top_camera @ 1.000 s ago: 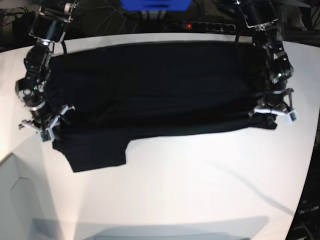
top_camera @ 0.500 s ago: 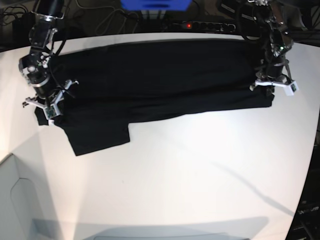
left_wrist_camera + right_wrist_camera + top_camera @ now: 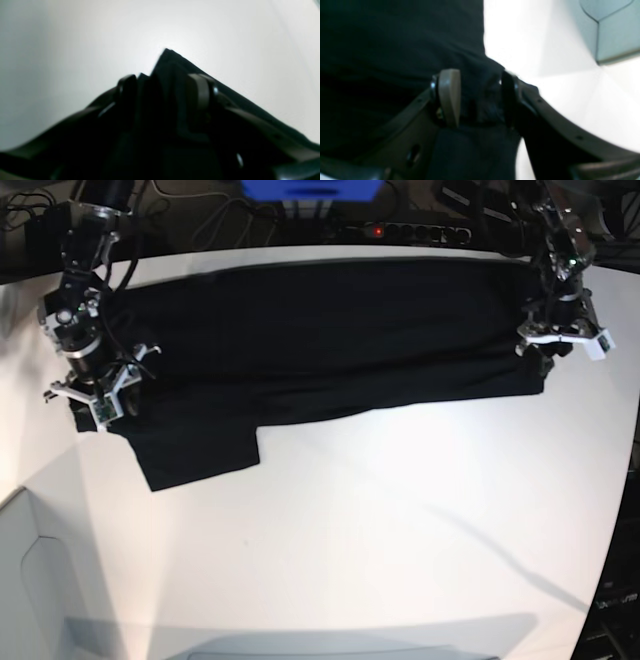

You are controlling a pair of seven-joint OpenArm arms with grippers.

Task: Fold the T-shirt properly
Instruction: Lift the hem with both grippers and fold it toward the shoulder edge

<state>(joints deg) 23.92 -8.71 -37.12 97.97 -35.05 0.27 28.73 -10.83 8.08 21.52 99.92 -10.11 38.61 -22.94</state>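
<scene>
T-shirt | black, soft, limp, light | spread on counter | left claw and right claw open, holding nothing | best grip: hems, corners

I can't read a single word, number or brand mark in any of my three views — nothing legible at all. The T-shirt shows me only plain black cloth, with no print or readable label on the part I see. The blue box at the far edge of the surface has a bare face, and both wrist views are too blurred for lettering.
</scene>
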